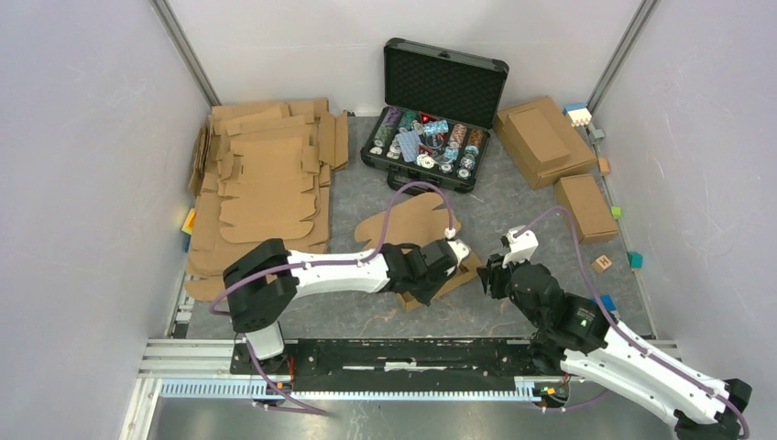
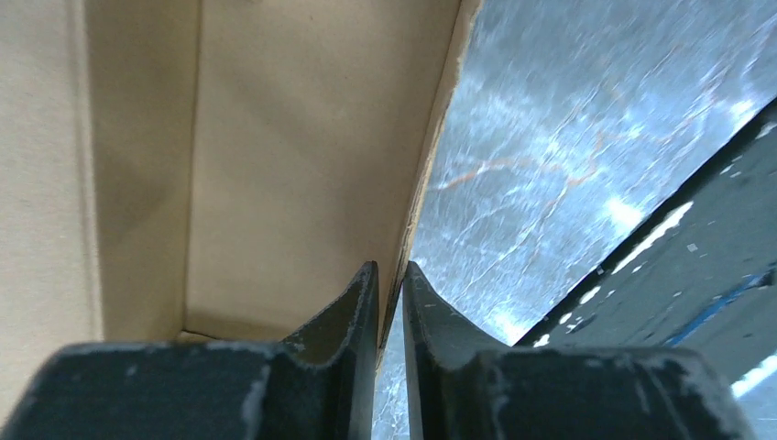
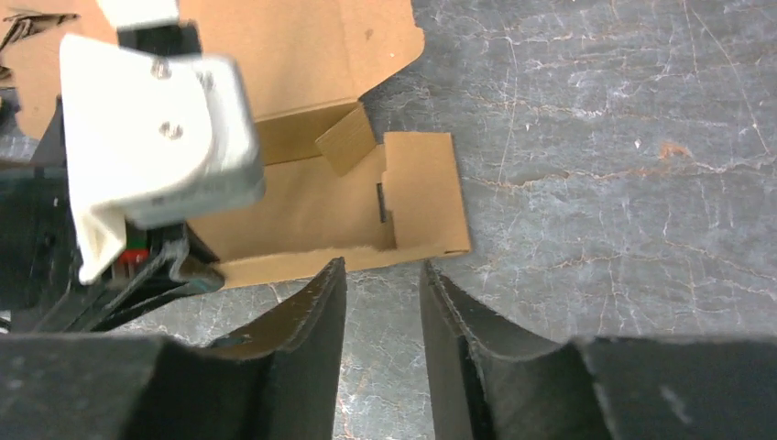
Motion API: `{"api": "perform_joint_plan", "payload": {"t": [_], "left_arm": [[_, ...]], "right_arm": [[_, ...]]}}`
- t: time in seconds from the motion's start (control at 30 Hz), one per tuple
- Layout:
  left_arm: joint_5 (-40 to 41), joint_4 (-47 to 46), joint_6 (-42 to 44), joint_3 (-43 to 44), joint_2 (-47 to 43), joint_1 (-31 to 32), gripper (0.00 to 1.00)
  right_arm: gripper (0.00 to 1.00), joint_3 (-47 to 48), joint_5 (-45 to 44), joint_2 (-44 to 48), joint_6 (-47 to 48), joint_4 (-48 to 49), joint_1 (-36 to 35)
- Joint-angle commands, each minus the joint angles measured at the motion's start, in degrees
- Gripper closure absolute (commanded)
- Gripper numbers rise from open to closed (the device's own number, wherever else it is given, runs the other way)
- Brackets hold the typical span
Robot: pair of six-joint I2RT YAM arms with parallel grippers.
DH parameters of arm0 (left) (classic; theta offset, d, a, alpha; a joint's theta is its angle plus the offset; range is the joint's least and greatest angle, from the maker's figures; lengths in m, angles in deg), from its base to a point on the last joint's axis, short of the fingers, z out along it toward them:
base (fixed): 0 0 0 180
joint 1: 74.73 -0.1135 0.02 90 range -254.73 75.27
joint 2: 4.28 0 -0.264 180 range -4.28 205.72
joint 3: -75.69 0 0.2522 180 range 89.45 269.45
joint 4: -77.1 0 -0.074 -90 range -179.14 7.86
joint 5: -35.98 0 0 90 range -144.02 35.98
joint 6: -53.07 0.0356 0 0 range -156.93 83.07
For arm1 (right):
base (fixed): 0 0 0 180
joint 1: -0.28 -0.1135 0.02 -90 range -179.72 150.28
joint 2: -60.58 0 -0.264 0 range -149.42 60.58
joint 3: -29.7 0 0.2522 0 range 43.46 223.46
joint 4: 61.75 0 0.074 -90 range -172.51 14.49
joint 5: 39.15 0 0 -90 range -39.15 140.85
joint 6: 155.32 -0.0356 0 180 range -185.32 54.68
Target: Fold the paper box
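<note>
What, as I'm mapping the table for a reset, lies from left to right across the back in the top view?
A pile of flat cardboard blanks → open black case → large brown cardboard box.

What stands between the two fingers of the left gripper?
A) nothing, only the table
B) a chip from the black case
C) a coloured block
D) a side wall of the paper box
D: in the left wrist view, the left gripper has one finger on each side of the thin edge of a wall of the paper box.
</note>
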Motion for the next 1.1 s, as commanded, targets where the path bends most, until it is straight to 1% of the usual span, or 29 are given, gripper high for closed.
{"api": "perform_joint_plan", "payload": {"t": [0.0, 0.07, 0.23, 0.27, 0.4, 0.47, 0.63, 0.7, 0.8, 0.9, 1.07], "left_arm": [[5.8, -1.3, 1.2, -3.2, -3.3, 2.7, 0.78], [6.2, -1.1, 1.6, -4.9, -4.4, 3.7, 0.78], [6.5, -0.4, 1.5, -9.3, -8.6, 4.9, 0.77], [6.1, -0.4, 1.3, -10.0, -9.4, 4.9, 0.77], [4.2, -0.5, 1.3, -12.9, -11.5, 5.4, 0.75], [4.2, -0.6, 1.1, -13.8, -12.1, 6.0, 0.75], [4.3, -1.0, 0.8, -15.3, -13.0, 6.7, 0.74], [4.4, -1.0, 0.7, -15.6, -13.1, 6.9, 0.74], [4.9, -1.1, 0.6, -15.6, -12.8, 7.4, 0.74], [5.5, -1.3, 0.8, -15.2, -12.2, 8.2, 0.74], [5.6, -1.3, 1.1, -14.4, -10.8, 9.1, 0.74]], "right_arm": [[0.52, 2.2, -2.1, -2.5, -0.9, -0.8, 0.1], [0.48, 2.2, -1.4, -5.5, -0.7, -0.5, 0.1], [0.44, 1.3, 0.1, -10.5, -0.9, 2.3, 0.1], [0.4, 1.0, 0.3, -11.2, -0.9, 3.1, 0.1], [0.29, -0.7, 1.3, -13.2, -0.7, 6.6, 0.3], [0.27, -0.6, 2.6, -14.6, -0.3, 7.8, 0.8], [0.27, -0.6, 7.1, -17.0, -0.1, 10.2, 2.7], [0.29, -0.5, 7.5, -17.7, -1.6, 9.7, 3.6], [0.35, -1.6, 8.0, -16.9, -9.3, 8.8, 4.8], [0.35, -3.8, 8.3, -15.7, -18.6, 9.9, 4.9], [0.36, -4.5, 7.2, -16.8, -25.7, 10.2, 4.9]]}}
